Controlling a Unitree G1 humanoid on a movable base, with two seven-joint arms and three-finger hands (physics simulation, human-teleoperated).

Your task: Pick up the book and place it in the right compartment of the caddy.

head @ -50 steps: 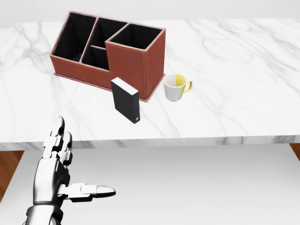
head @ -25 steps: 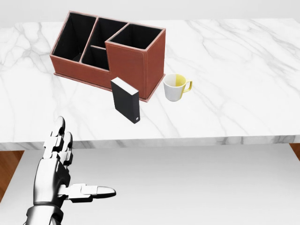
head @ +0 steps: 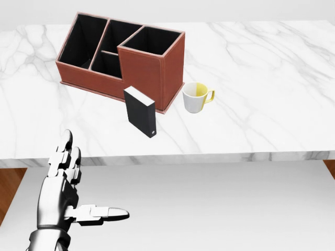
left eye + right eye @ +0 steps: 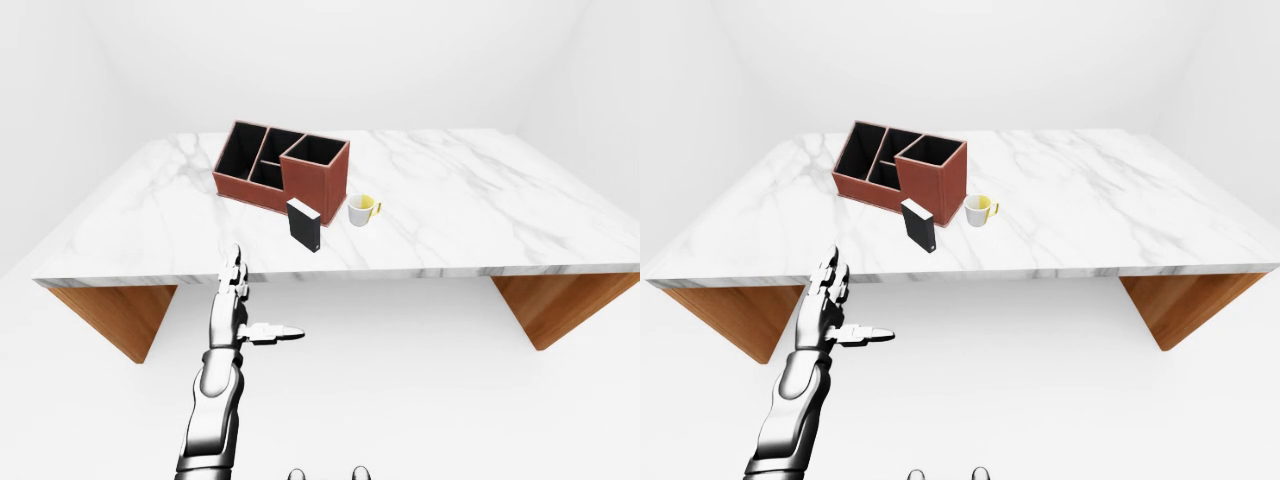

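Observation:
A black book (image 3: 140,111) stands upright on the marble table (image 3: 261,83), just below the red-brown caddy (image 3: 123,60) in the head view. The caddy's right compartment (image 3: 151,41) is tall, square and dark inside. My left hand (image 3: 68,191) hangs below the table's near edge at the lower left, well apart from the book, fingers spread open and thumb pointing right, holding nothing. The right hand does not show in any view.
A white mug with a yellow inside and handle (image 3: 197,97) stands right of the book and caddy. The caddy has further compartments (image 3: 86,41) to the left. The table's wooden legs (image 4: 110,315) show at both ends above a white floor.

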